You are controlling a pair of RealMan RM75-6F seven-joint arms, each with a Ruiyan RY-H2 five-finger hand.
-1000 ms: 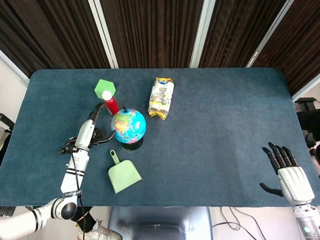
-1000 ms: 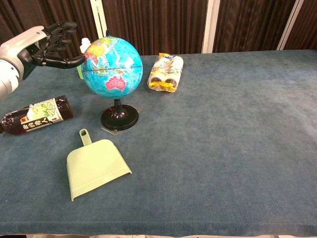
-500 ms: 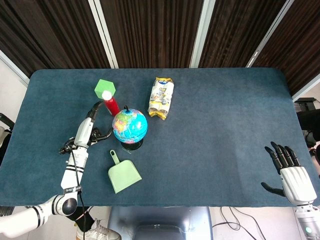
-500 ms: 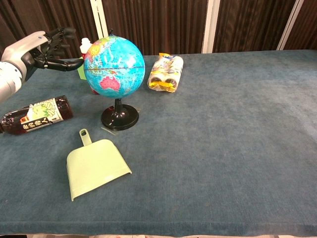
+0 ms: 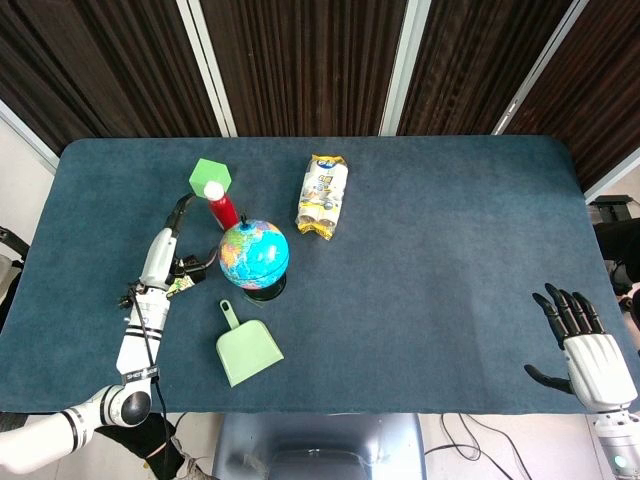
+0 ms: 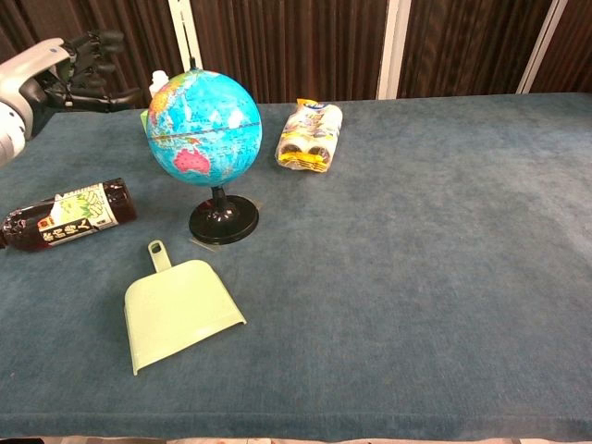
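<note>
- One blue globe on a black stand (image 6: 205, 129) is seen upright, mid-table, untouched.
- Left hand (image 6: 79, 72) is held beside it, fingers loosely curled, empty.
- Right hand (image 5: 583, 343) is spread, well apart.
- Judged step: approach; a fresh reach is called for.

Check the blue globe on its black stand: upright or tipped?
Upright: the blue globe sits above its round black base, which lies flat on the blue table.

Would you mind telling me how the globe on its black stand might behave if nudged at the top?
The globe looks top-heavy: a big sphere on a thin stem over a small round base, so it would probably tip. It likely spins too.
</note>
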